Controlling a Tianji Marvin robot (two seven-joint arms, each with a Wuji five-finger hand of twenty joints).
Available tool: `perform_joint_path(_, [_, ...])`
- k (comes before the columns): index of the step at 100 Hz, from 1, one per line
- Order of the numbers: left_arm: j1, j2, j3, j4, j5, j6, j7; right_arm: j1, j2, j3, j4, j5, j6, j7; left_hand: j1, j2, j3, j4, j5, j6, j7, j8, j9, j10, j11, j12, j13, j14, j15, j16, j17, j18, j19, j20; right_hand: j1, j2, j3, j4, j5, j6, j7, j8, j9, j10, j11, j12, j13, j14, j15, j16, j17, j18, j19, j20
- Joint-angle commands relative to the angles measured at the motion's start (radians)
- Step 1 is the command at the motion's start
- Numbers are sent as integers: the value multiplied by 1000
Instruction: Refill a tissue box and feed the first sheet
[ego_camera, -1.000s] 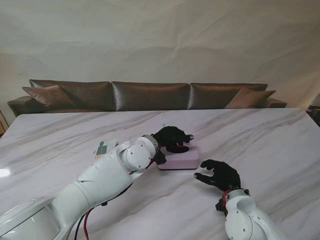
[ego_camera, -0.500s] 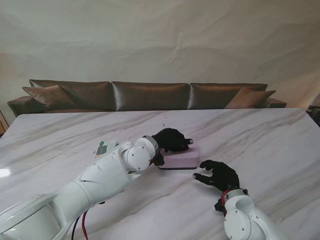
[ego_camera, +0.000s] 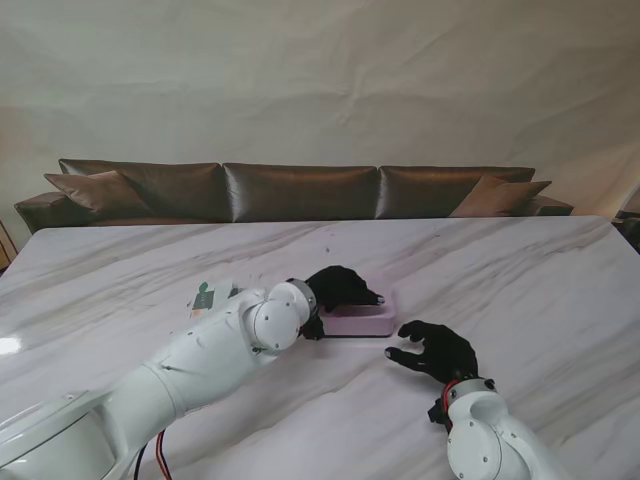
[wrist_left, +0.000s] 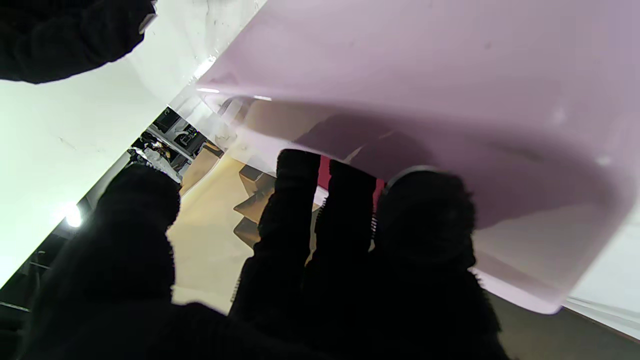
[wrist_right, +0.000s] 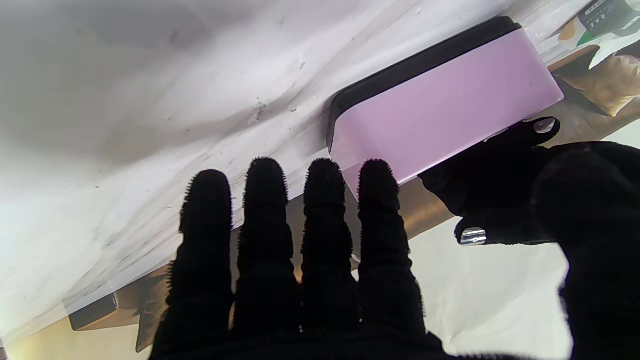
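Marble table (ego_camera: 520, 280): lilac, dark-based tissue box (ego_camera: 362, 321)

Hidden and cut-off parts around the pink box

The top of the pale pink rectangular tissue box (ego_camera: 362, 320) is largely covered by the black-gloved left hand (ego_camera: 338, 287), so its opening cannot be seen, nor whether anything is held. In the left wrist view the box (wrist_left: 450, 90) is cut off by the edges. The small green-and-white packet (ego_camera: 208, 297) at the left is partly hidden by the arm; its print cannot be read.
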Motion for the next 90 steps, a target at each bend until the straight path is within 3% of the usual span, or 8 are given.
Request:
perform_joint_path(1, [2, -4, 10, 8, 0, 2, -24, -4, -2, -4, 0, -1, 2, 11, 13, -34, 8, 22, 30, -42, 30, -4, 46, -22, 13, 2, 92, 55, 17, -9, -13, -133, 358, -5, -8, -15, -7, -7, 9, -30, -7, 6, 6, 2, -13, 17, -12, -1, -6, 14, 0, 12, -12, 18])
perform_joint_path(33, [-22, -25, 56, 74, 42, -20, -23, -5, 0, -3, -4, -4, 4, 17, 68, -153, 11, -8, 18, -112, 53, 5, 53, -94, 22, 5, 109, -20, 7, -20, -16, -161, 337, -23, -8, -16, -7, -7, 9, -30, -7, 7, 5, 0, -13, 17, -11, -2, -7, 14, -1, 12, -13, 18])
perform_joint_path(35, [-23, -26, 58, 77, 46, -20, -20, -4, 0, -3, -4, -4, 5, 17, 57, -174, 59, -50, 14, -122, 68, 10, 55, -102, 27, 6, 112, -27, 6, -11, -17, -161, 336, -39, -7, -16, -7, -7, 8, -31, -7, 6, 5, 0, -13, 17, -12, -1, -7, 14, -1, 12, -13, 18])
perform_joint_path(42, [-27, -29, 68, 90, 65, -22, -11, -2, 0, -4, -2, -5, 6, 17, 51, -231, 116, -78, 10, -150, 97, 25, 63, -125, 46, 14, 126, -45, 13, 6, -19, -159, 327, -52, -6, -17, -8, -7, 9, -31, -7, 7, 5, 0, -13, 17, -11, 0, -6, 14, -1, 12, -12, 18])
perform_joint_path(44, [-28, -30, 71, 94, 71, -22, -8, -1, 0, -5, -2, -5, 6, 17, 33, -258, 175, -91, 7, -159, 109, 36, 63, -132, 54, 17, 130, -51, 12, 24, -21, -160, 324, -57, -6, -17, -8, -7, 8, -31, -7, 7, 5, 0, -13, 17, -12, 0, -6, 14, -2, 12, -13, 18])
perform_joint_path(63, [-35, -33, 98, 115, 120, -19, 13, 6, -1, -10, -1, -6, 9, 17, 4, -386, 364, -130, -22, -224, 199, 123, 57, -186, 158, 83, 138, -89, 88, 144, -20, -203, 305, -66, -5, -16, -8, -7, 8, -29, -6, 7, 6, 0, -13, 17, -12, 1, -6, 15, -1, 12, -13, 18])
perform_joint_path(82, [-42, -47, 116, 158, 135, -35, 23, 10, 0, -14, -2, -7, 11, 19, 68, -469, 407, -185, -91, -312, 339, 251, 32, -230, 255, 193, 128, -119, 165, 257, -18, -241, 312, -59, -5, -16, -8, -7, 9, -29, -6, 7, 6, 0, -13, 18, -12, 2, -6, 15, -1, 12, -13, 18])
perform_joint_path(90, [-47, -57, 125, 183, 141, -47, 32, 9, 0, -15, -5, -8, 12, 19, 111, -495, 417, -188, -133, -380, 449, 401, 26, -263, 347, 340, 124, -136, 263, 359, -13, -274, 327, -47, -5, -16, -8, -7, 9, -29, -6, 7, 6, -1, -13, 18, -12, 0, -6, 15, -1, 13, -13, 19])
